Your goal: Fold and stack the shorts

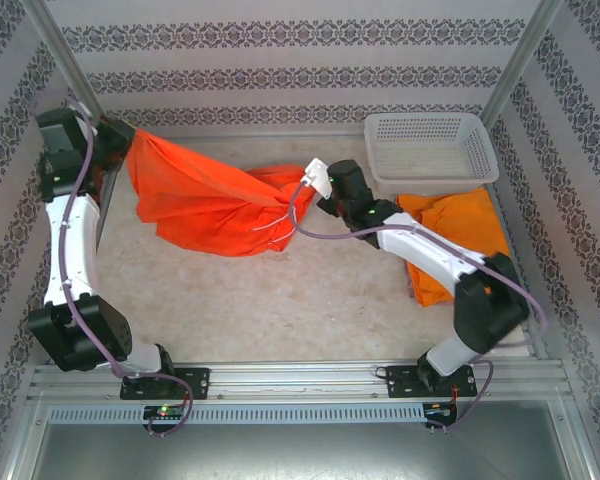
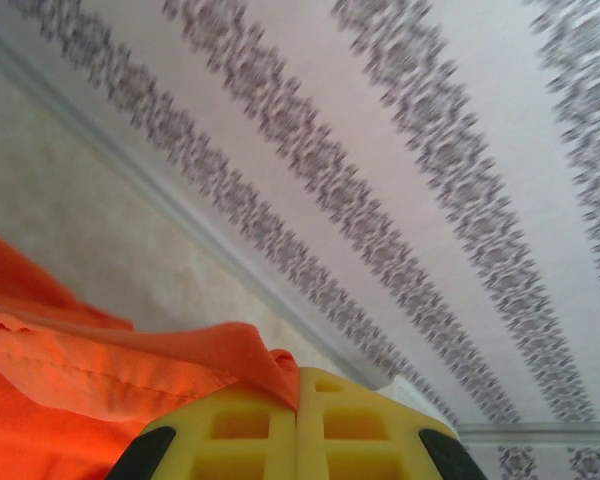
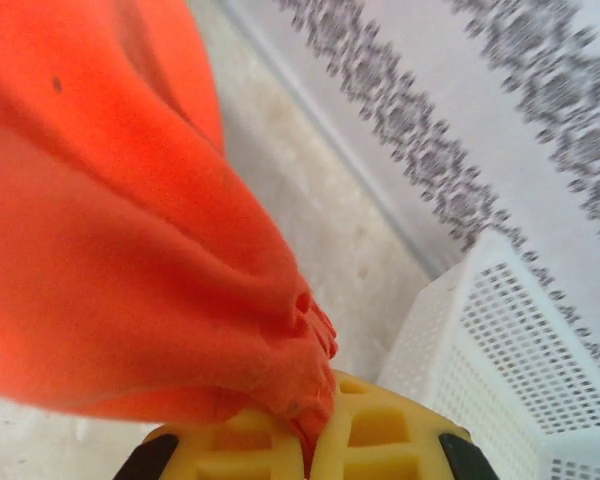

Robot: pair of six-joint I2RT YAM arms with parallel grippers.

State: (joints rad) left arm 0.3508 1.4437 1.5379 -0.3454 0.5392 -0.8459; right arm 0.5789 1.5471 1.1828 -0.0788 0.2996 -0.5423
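Note:
Bright orange shorts (image 1: 205, 200) hang stretched across the back of the table between my two grippers. At the far left corner, my left gripper (image 1: 120, 135) is shut on one edge of them; its yellow fingers (image 2: 240, 425) pinch a fold of the orange cloth (image 2: 100, 370). Near the table's middle, my right gripper (image 1: 305, 195) is shut on the opposite end, where bunched orange fabric (image 3: 130, 250) is clamped between its yellow fingers (image 3: 380, 430). More orange shorts (image 1: 450, 240) lie in a heap on the right, partly under my right arm.
A white lattice basket (image 1: 430, 150) stands at the back right, close beside my right gripper, its wall (image 3: 480, 350) just to that gripper's right. Patterned walls enclose the table on three sides. The metal rail (image 1: 300, 375) runs along the near edge.

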